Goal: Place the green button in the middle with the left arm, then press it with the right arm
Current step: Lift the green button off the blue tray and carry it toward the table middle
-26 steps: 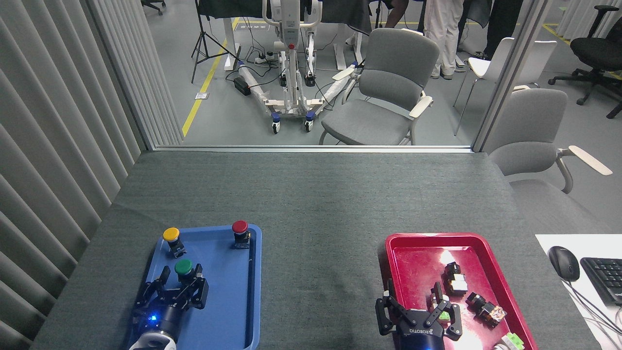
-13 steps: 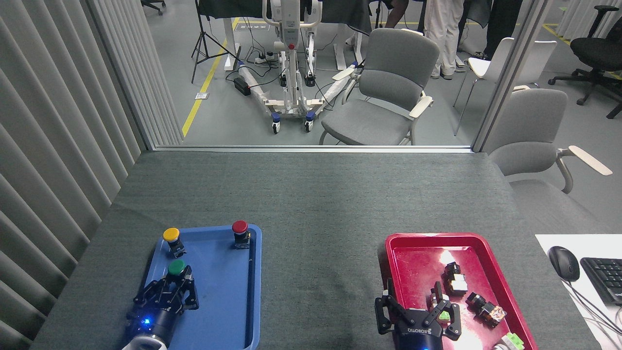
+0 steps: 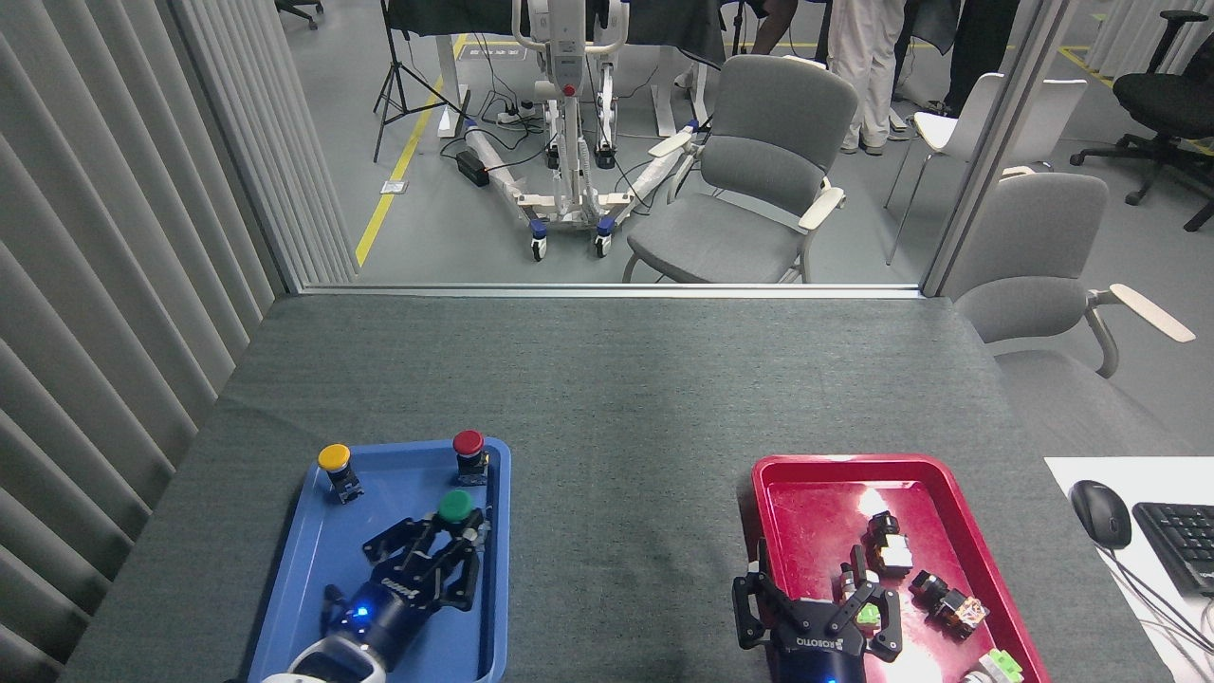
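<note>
The green button (image 3: 456, 507), a domed green cap on a dark base, is held in my left gripper (image 3: 453, 543), which is shut on it over the right side of the blue tray (image 3: 303, 560). The left arm comes in from the bottom left with a blue light on its wrist. My right gripper (image 3: 818, 607) hovers at the near left corner of the red tray (image 3: 806, 474), fingers spread open and holding nothing.
A yellow button (image 3: 335, 463) and a red button (image 3: 469, 450) stand at the blue tray's far end. Several small switch parts (image 3: 892, 550) lie in the red tray. A mouse (image 3: 1100, 512) and keyboard (image 3: 1181, 541) sit at the far right on a white sheet.
My left gripper has closed on the green button and carried it to the right across the blue tray, turning as it went. The right gripper has stayed still.
</note>
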`<state>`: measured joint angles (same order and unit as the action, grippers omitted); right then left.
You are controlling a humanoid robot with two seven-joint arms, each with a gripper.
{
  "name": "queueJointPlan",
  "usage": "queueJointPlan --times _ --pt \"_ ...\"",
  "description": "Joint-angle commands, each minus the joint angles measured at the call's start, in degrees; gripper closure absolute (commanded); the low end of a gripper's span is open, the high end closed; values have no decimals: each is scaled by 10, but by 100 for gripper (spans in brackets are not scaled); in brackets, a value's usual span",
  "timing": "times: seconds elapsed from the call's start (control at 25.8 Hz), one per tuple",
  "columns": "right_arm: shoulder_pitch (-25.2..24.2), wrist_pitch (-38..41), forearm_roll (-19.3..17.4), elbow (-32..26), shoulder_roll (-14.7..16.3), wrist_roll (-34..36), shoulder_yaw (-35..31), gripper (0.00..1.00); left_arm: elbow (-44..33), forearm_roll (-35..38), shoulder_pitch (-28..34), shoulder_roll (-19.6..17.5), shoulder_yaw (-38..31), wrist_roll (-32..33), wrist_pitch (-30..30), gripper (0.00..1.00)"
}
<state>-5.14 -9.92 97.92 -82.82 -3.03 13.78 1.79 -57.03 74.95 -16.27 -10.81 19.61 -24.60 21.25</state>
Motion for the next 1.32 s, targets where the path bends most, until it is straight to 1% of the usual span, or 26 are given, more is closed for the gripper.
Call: queueJointPlan --times 0.0,0.08,0.19,0.35,0.46,0.54,0.81,0.93,0.97,1.08,1.16,1.28 --pt "0 0 -4 3 4 3 1 1 -4 3 -29 20 119 0 -3 94" --pt "0 0 -8 6 1 6 -5 1 4 23 -47 48 148 1 -11 94" --pt "0 0 -10 9 3 6 -7 1 29 59 -62 97 149 7 -22 94" --pt "-16 0 -9 9 3 10 -3 1 76 63 -80 132 150 3 -31 94" --pt "-17 1 -10 9 4 20 -3 1 118 63 -93 149 151 -5 -62 94" --pt "-18 0 -10 9 5 20 -4 1 134 60 -94 154 151 -15 -81 94" --pt "-19 0 -10 9 5 20 -2 1 180 50 -94 150 147 -26 -136 92" --pt "-19 1 -10 9 5 20 -2 1 182 50 -91 148 148 -31 -141 91" --pt "-18 1 -10 9 4 20 -2 1 182 50 -90 148 147 -33 -142 90" --pt "-18 -1 -10 9 4 21 -1 3 182 49 -90 150 147 -37 -150 80" --pt "-18 0 -11 9 5 23 1 5 182 49 -90 151 146 -37 -164 64" --pt "-21 0 -15 9 5 29 12 8 183 46 -89 152 148 -37 -165 63"
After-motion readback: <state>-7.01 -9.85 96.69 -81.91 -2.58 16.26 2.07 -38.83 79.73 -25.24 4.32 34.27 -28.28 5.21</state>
